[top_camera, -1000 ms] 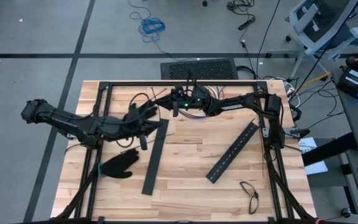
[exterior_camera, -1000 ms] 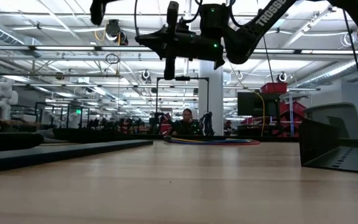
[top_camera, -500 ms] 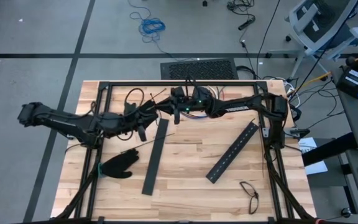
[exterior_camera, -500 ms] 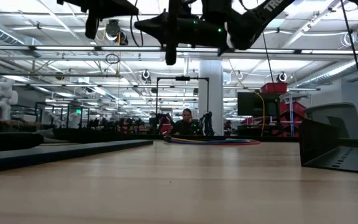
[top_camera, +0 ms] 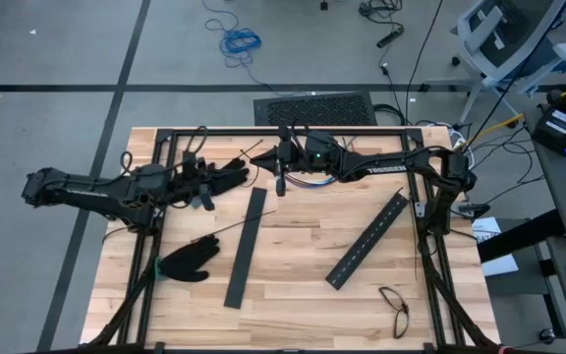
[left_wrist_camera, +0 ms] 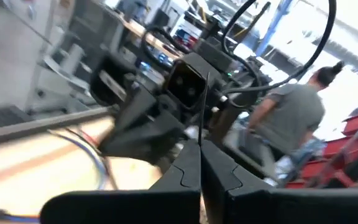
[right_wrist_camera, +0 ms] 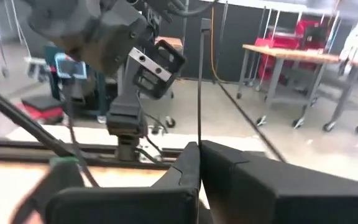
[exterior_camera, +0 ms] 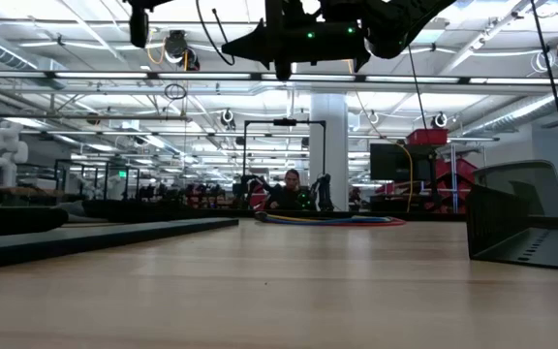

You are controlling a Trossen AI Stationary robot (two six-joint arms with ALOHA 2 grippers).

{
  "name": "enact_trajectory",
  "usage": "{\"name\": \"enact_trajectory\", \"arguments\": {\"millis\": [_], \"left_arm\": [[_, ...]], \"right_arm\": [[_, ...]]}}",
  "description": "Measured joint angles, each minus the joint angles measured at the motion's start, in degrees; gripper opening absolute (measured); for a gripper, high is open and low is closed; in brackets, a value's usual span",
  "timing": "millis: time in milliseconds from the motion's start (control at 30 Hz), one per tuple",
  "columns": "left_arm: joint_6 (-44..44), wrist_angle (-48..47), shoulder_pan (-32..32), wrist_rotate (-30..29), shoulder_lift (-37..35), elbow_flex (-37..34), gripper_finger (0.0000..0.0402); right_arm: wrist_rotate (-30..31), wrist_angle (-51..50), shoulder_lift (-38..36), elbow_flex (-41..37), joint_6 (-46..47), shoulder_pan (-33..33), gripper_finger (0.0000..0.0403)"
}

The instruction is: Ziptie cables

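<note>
Two black bars and a black glove lie nearest on the wooden table. Above its far edge, the left gripper and right gripper each pinch a thin ziptie between closed fingers. The cables rest beneath the right arm.

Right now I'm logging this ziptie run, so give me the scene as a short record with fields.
left gripper: shut on a ziptie, raised over the table's far left
right gripper: shut on a second ziptie, raised over the far middle
cables: coloured bundle lying on the far edge of the table
black bars: two, flat on the table
glove: near left
</note>
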Motion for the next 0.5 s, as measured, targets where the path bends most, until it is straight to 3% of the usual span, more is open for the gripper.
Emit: {"name": "enact_trajectory", "arguments": {"millis": [200, 400, 500], "left_arm": [[-2.0, 6.2, 3.4, 10.7, 2.3, 0.1, 0.0000], [-14.5, 12.2, 12.5, 27.9, 6.1, 0.1, 0.0000], [-16.6, 14.0, 16.6, 33.9, 7.7, 0.1, 0.0000]], "right_arm": [[4.8, 2.2, 0.0, 0.0, -1.7, -0.8, 0.0000], [8.1, 3.5, 0.0, 0.0, -3.9, -1.3, 0.0000], [8.4, 4.0, 0.0, 0.0, -5.0, -1.4, 0.0000]]}}
